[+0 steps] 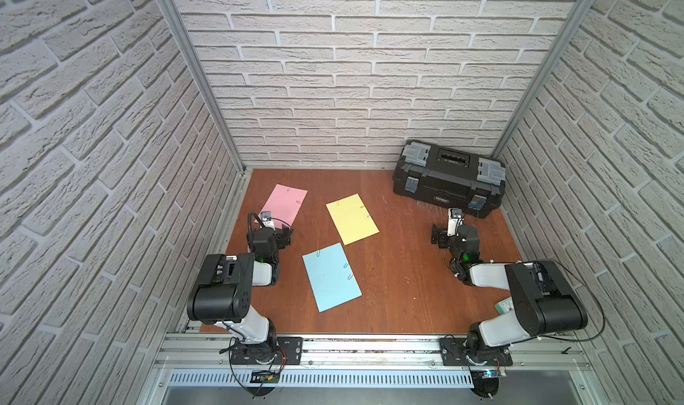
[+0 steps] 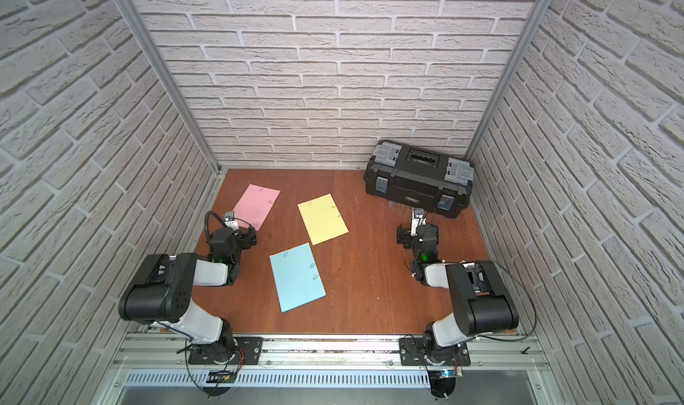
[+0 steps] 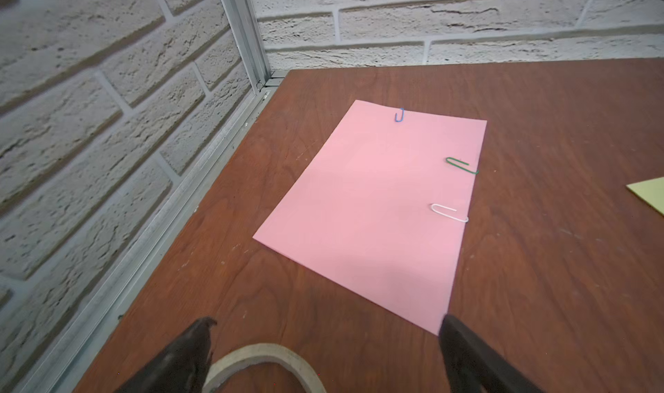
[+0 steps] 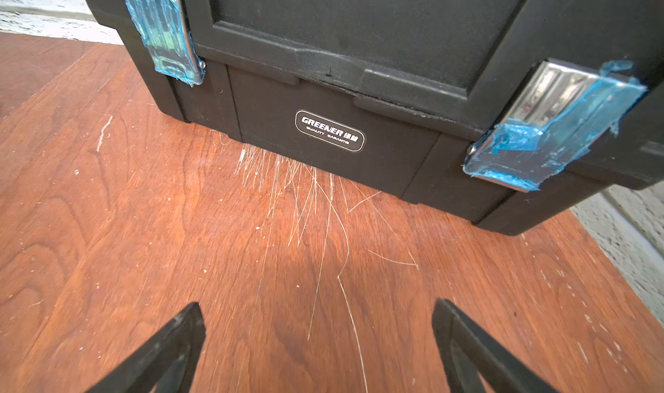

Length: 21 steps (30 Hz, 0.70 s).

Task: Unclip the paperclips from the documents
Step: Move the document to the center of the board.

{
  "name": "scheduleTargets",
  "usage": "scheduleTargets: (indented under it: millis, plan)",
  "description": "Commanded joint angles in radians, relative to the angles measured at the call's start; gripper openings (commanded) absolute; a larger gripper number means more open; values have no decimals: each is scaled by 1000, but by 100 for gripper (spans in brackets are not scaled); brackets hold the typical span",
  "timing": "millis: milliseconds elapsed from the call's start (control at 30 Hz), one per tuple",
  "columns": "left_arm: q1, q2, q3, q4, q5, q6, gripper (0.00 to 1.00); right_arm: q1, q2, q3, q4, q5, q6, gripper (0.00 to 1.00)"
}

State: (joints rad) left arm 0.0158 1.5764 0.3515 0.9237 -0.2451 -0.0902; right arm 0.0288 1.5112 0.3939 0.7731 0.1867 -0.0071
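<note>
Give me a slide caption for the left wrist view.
Open left gripper faces a pink sheet with blue, green and white paperclips clipped on.

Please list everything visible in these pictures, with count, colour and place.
pink sheet: one, pink, table's far left.
pink sheet's paperclips: three, blue, green, white, on its edges.
yellow sheet: one, yellow, table's middle.
light blue sheet: one, light blue, table's front middle.
other paperclips: few per sheet, colours unclear, at edges.
toolbox: one, black and grey, far right corner.
teal object: one, teal, mostly hidden behind right arm.
table: one, reddish-brown wood.
left end effector: one, black, open, at pink sheet's near corner.
right end effector: one, black, open, facing toolbox.
</note>
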Motion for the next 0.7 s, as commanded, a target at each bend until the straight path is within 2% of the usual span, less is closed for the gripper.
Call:
scheduleTargets:
  millis: [0, 333, 667]
  plan:
    - [2, -1, 4, 61, 3, -7, 98, -3, 0, 15, 28, 10, 10, 99]
    - [1, 0, 4, 61, 4, -8, 98, -3, -1, 14, 28, 10, 10, 100]
    - [47, -5, 28, 9, 102, -28, 98, -3, 0, 16, 28, 10, 10, 99]
